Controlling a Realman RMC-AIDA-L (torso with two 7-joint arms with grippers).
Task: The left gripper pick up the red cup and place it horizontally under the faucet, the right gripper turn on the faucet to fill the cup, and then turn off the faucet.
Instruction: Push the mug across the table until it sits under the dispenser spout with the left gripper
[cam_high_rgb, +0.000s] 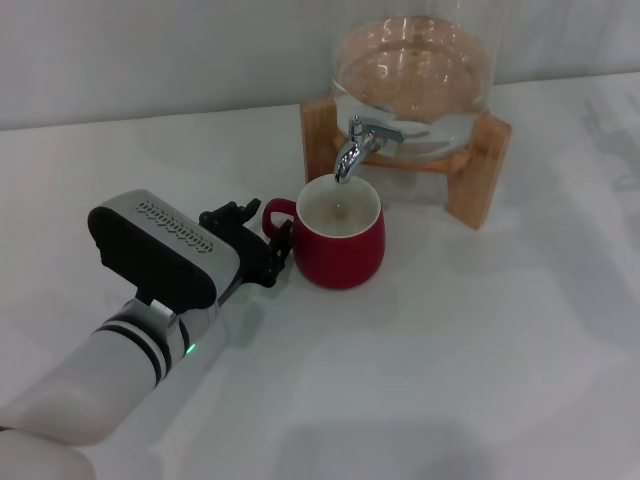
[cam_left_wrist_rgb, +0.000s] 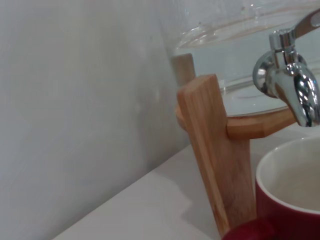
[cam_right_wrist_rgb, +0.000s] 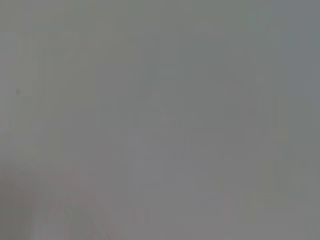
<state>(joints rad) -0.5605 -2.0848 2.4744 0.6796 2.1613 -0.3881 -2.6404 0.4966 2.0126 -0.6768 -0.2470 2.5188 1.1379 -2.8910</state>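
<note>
Head view | red cup (cam_high_rgb: 340, 240) upright under faucet (cam_high_rgb: 353, 148) spout to catch water | left gripper (cam_high_rgb: 262, 243) fingers spread around handle, apparently not clamping | right gripper unseen

left tool (cam_high_rgb: 255, 243): black fingers | perforated grey top | white arm, black rings, green light
</note>
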